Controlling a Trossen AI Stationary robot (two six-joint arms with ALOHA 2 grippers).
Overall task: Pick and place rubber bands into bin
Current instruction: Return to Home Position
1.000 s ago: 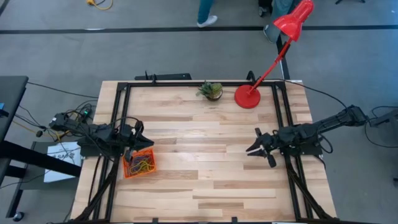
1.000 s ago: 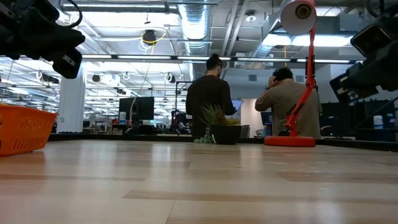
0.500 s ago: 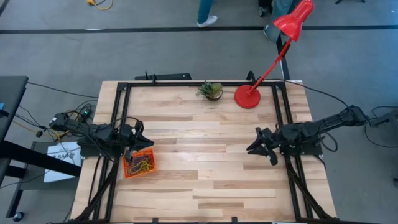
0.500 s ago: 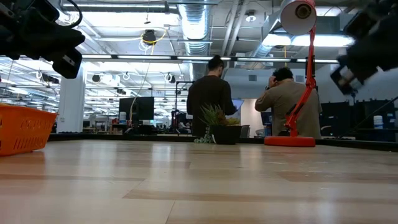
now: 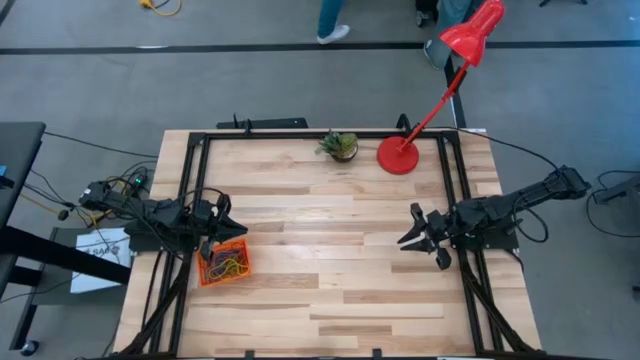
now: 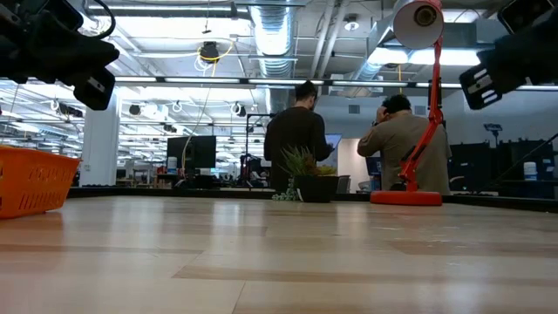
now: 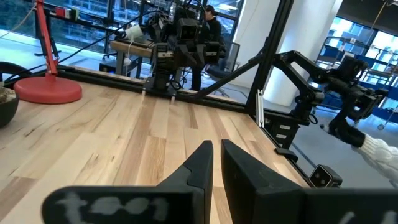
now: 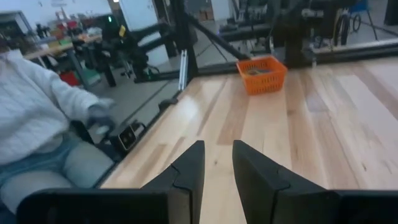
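From above, a pale wooden counter [image 5: 330, 280] has a dark arm at each side. The left arm lies low along the left edge, and the left gripper [image 5: 222, 222] hangs just over the back rim of the orange bin [image 5: 207, 270]. A tangle of rubber bands [image 5: 231, 266] lies inside the bin. The right arm stretches in from the right edge, bent at the elbow, and the right gripper [image 5: 408, 238] points toward the middle of the counter, well apart from the bin, jaws spread. A red lamp [image 5: 398, 155] and a small potted plant [image 5: 341, 146] stand at the far edge. From counter height, the bin sits at the left margin. Both grippers hang above the wood, the left one over the bin. Two people [image 6: 296, 139] stand in the room behind, backs turned. From the left wrist, the jaws are almost together, with only a thin slit between them, and nothing is held. From the right wrist, the jaws stand apart with a clear gap, empty. The bin is straight ahead across the counter, and a seated person's white sleeve [image 8: 43, 99] shows beside the counter.
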